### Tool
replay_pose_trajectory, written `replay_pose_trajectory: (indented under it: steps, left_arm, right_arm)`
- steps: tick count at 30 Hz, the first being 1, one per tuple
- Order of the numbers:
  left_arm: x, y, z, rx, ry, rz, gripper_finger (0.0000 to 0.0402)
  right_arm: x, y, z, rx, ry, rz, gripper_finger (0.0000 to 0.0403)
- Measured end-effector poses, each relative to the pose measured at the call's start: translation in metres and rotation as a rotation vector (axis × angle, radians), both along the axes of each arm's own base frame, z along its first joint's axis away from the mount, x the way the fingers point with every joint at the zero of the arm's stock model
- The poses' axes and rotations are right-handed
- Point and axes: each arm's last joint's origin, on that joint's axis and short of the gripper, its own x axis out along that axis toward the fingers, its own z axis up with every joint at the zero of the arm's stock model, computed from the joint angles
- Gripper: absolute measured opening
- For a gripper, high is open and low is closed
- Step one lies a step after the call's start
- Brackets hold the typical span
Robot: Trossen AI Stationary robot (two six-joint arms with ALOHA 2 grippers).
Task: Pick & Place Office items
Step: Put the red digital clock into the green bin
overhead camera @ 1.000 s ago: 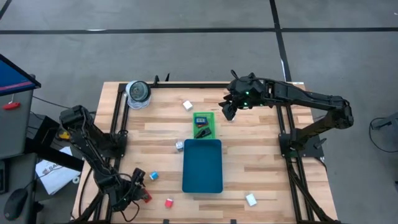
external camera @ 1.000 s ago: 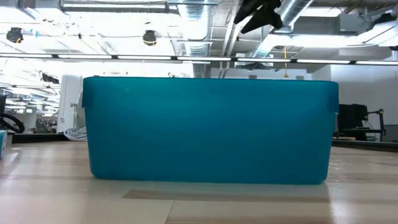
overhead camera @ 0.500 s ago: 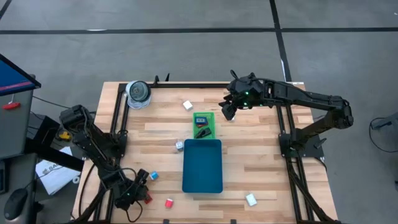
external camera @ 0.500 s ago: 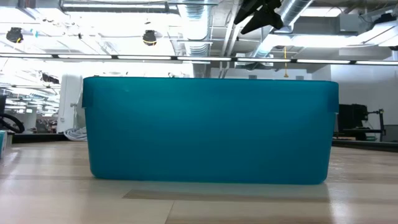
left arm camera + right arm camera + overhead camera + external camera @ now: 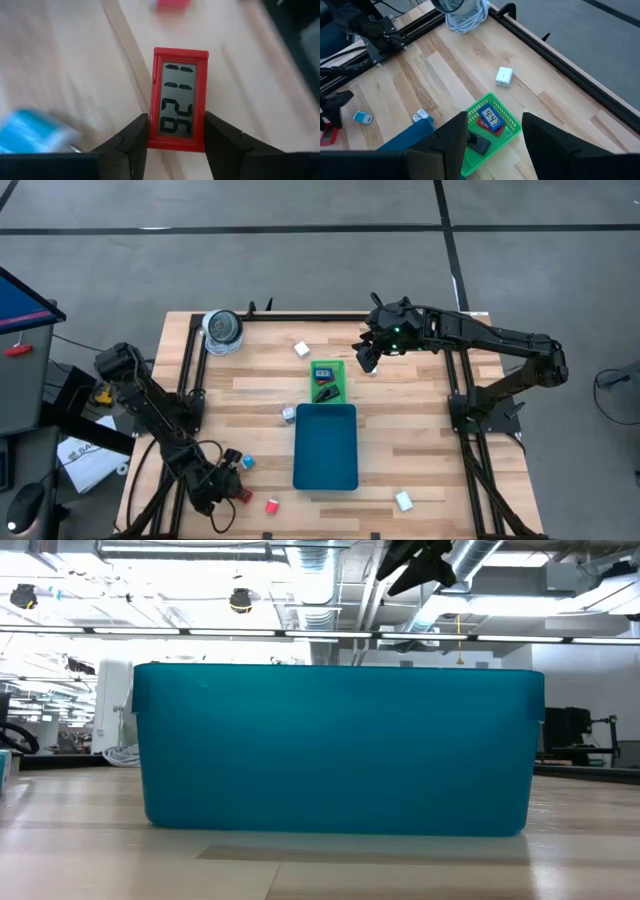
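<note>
My left gripper [image 5: 232, 488] is at the table's near-left corner, shut on a small red clock with a grey number display [image 5: 180, 100]. A loose red piece [image 5: 271, 505] and a blue piece [image 5: 246, 463] lie close by. My right gripper [image 5: 366, 358] hangs open above the far middle, beside the green tray [image 5: 328, 380], with nothing between its fingers [image 5: 455, 135]. The green tray holds a blue clock [image 5: 491, 119] and a black piece [image 5: 479, 144]. The teal tray [image 5: 326, 445] stands just in front of the green one. My left gripper pinches the red clock by its two long sides [image 5: 151, 131], near the end closest to the wrist, one finger [image 5: 132, 140] on each side. The fingers slant down and lie along the clock. The display faces up. Whether the clock is off the wood I cannot tell.
A white piece [image 5: 301, 349] lies at the far middle, a silvery piece [image 5: 288, 413] left of the teal tray, a white piece [image 5: 403, 500] near the front right. A coil of white cable [image 5: 222, 328] sits at the far left. The teal tray's wall [image 5: 335, 750] fills the low view.
My left arm has swung a little toward the table's right along the near edge, bringing its gripper up to the red clock. My right arm has kept still.
</note>
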Motion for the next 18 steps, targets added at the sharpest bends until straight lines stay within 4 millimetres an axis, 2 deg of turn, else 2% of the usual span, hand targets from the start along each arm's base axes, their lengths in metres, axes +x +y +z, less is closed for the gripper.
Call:
replay_pose_trajectory:
  steps: [3,7,12,18]
  left_arm:
    - [0.001,0.008,0.015,-0.006,-0.062,0.043,0.0148]
    - [0.008,0.031,0.035,0.006,-0.122,0.143,0.0148]
    - [0.032,0.075,0.057,0.041,-0.226,0.274,0.0148]
    - [0.068,0.135,0.071,0.129,-0.354,0.358,0.0148]
  right_arm:
    - [0.000,0.000,0.000,-0.001,-0.003,0.000,0.0182]
    - [0.000,0.000,0.000,-0.011,0.001,0.009,0.0182]
    - [-0.001,-0.001,-0.001,-0.025,0.034,0.025,0.0182]
    - [-0.007,-0.002,-0.006,-0.036,0.116,0.044,0.0182]
